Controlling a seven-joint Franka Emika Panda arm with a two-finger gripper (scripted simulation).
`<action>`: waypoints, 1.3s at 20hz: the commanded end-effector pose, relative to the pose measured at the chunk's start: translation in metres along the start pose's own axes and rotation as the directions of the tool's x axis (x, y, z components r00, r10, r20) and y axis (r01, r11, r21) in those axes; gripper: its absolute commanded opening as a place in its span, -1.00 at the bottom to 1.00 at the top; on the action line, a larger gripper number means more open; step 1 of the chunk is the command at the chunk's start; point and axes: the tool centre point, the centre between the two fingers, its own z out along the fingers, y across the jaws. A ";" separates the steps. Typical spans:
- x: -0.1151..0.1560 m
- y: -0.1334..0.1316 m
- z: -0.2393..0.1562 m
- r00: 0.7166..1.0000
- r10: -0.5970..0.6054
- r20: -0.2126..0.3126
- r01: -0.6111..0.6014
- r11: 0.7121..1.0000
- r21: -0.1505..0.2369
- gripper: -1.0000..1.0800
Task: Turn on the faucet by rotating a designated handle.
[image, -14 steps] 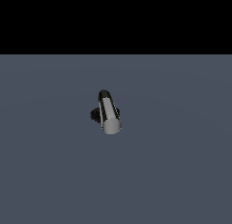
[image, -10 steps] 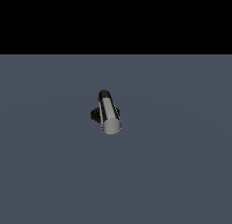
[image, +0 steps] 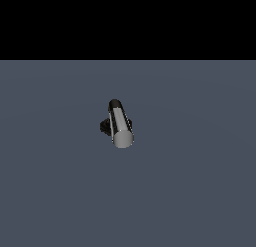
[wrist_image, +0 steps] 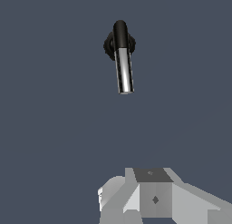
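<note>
faucet [image: 116,127] mid-floor, black base low behind bar | handle [image: 120,125] grey bar, round end toward exterior camera, untouched | gripper [wrist_image: 149,196] in wrist view only, well apart from the handle, likely lining up an approach; cannot tell if fingertips apart or together | containers: none seen
</note>
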 end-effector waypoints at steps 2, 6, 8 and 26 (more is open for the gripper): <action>0.006 -0.002 0.022 1.000 -0.011 0.002 0.011 1.000 0.000 -1.00; 0.015 -0.004 0.053 1.000 -0.027 0.004 0.027 1.000 0.000 -1.00; 0.019 -0.005 0.070 0.999 -0.036 0.006 0.036 0.999 0.001 -1.00; 0.061 -0.019 0.217 0.994 -0.113 0.016 0.113 0.994 0.003 -1.00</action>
